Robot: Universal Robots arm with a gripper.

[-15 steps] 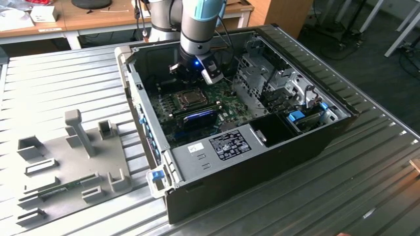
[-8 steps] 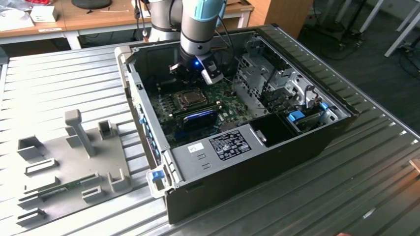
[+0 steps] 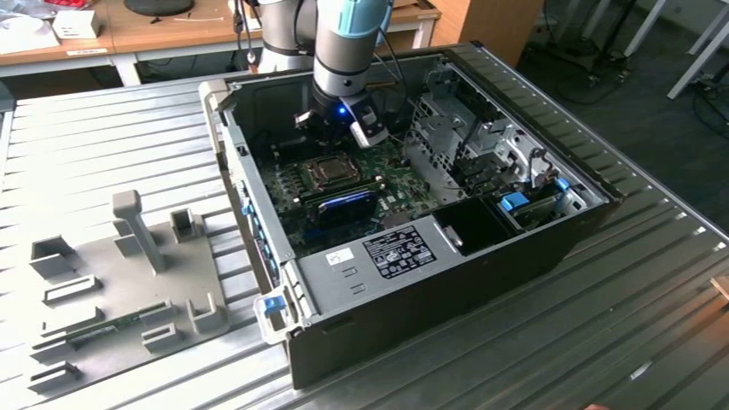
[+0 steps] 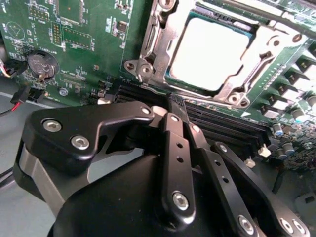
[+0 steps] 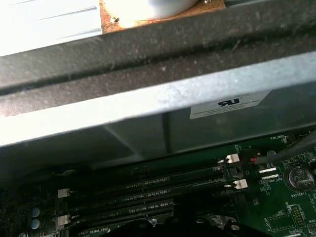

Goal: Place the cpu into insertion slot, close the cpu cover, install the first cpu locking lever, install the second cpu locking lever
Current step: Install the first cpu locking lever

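Note:
In the second wrist view, the cpu [image 4: 212, 52] lies in the insertion slot [image 4: 148, 69] as a pale square. The silvery cpu cover [image 4: 228, 95] lies flat around it, and a thin metal lever rod [image 4: 276, 15] runs along one side of the socket. My gripper [image 4: 174, 102] is shut with nothing between its black fingers [image 4: 170, 143]. Its tip hovers over the black memory slots just beside the socket. In the exterior view, the gripper [image 3: 345, 137] hangs inside the open computer case, a little above and behind the insertion slot [image 3: 331, 171].
Long black memory slots [image 4: 232, 131] [image 5: 148, 190] run beside the socket. A coin battery [image 4: 40, 65] sits on the green board. The case wall [image 5: 148, 98] and drive cage [image 3: 456, 137] hem in the arm. A grey fixture plate [image 3: 125, 282] lies on the table at the exterior view's left.

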